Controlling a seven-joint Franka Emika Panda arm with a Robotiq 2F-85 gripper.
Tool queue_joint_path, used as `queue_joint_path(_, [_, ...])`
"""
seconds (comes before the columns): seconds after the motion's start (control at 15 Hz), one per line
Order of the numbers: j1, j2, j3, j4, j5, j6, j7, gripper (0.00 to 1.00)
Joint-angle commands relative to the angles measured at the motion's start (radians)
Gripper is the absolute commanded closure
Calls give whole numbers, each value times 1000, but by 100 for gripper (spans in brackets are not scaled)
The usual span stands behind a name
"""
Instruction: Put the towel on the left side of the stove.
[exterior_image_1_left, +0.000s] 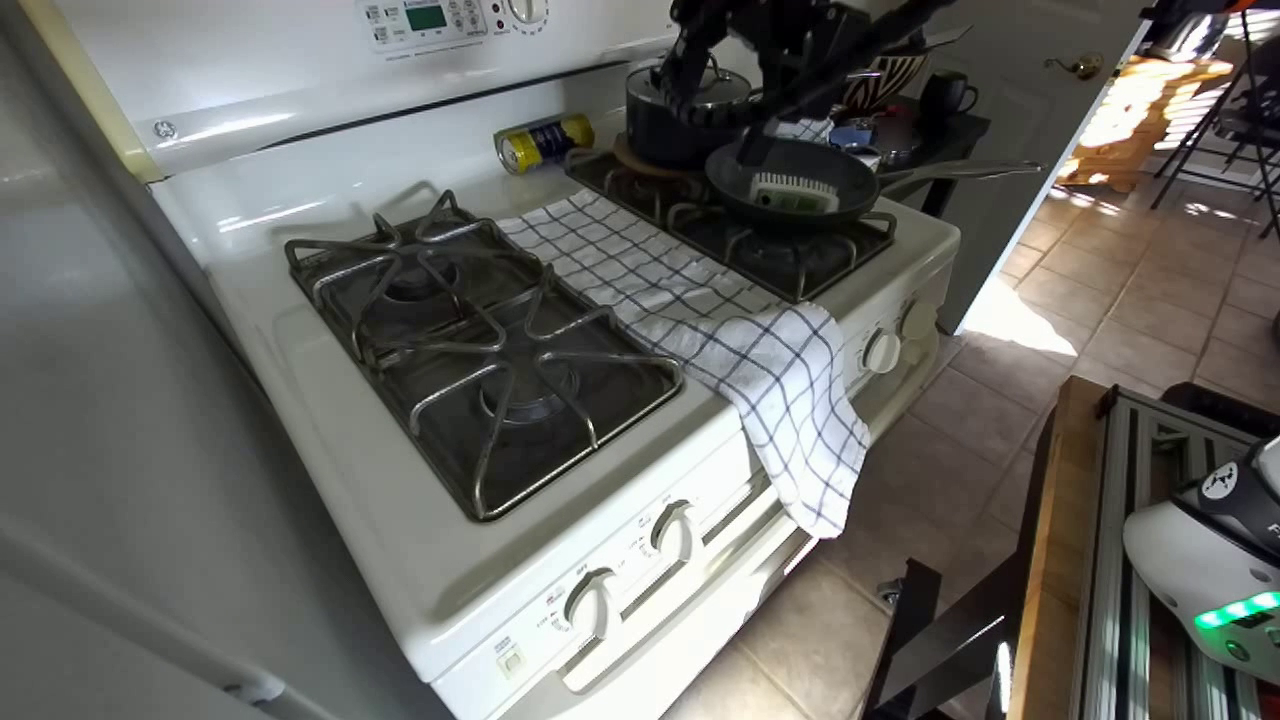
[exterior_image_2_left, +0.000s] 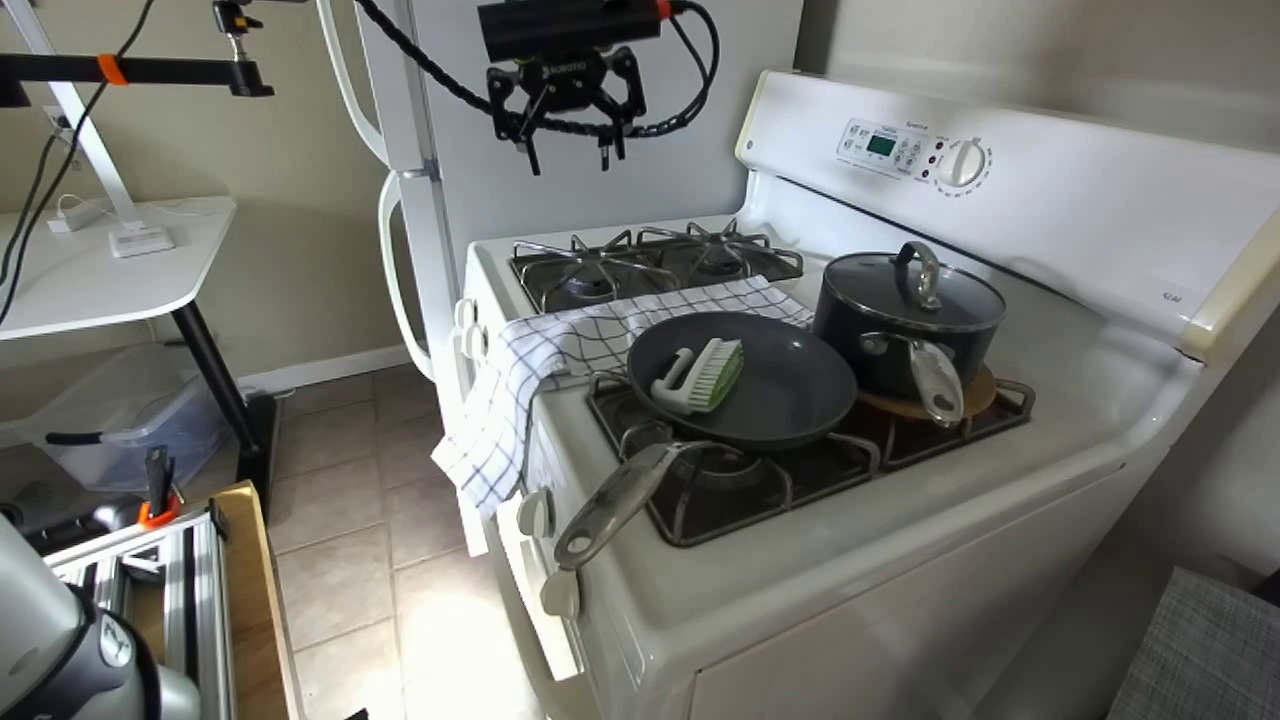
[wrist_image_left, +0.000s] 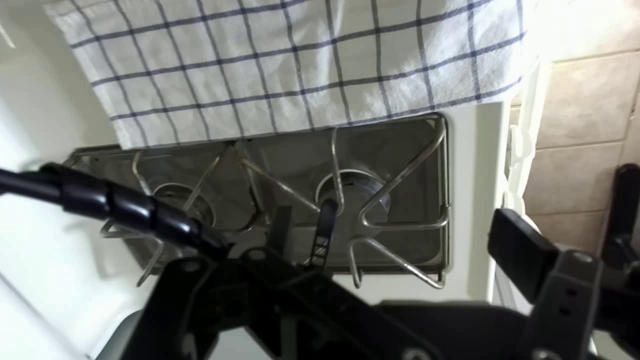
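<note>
The white towel with dark grid lines lies along the middle of the white stove, between the two pairs of burner grates. Its front end hangs over the stove's front edge. It also shows in an exterior view, partly hidden behind a pan, and across the top of the wrist view, where its edge borders a grate. My gripper is open and empty, high above the bare burners. In the wrist view its fingers stand wide apart, away from the towel, with nothing between them.
A grey pan holding a green-white brush and a lidded pot stand on the burners beside the towel. A yellow-blue cylinder lies by the back panel. A refrigerator borders the bare-burner side.
</note>
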Motion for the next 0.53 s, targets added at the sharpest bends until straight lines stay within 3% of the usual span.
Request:
queue_joint_path(0.0, [-45, 27, 40, 4, 30, -4, -30, 0])
queue_joint_path(0.2, [-53, 61, 41, 19, 40, -4, -47, 0])
queue_joint_path(0.47, [-87, 135, 80, 25, -62, 1, -30, 0])
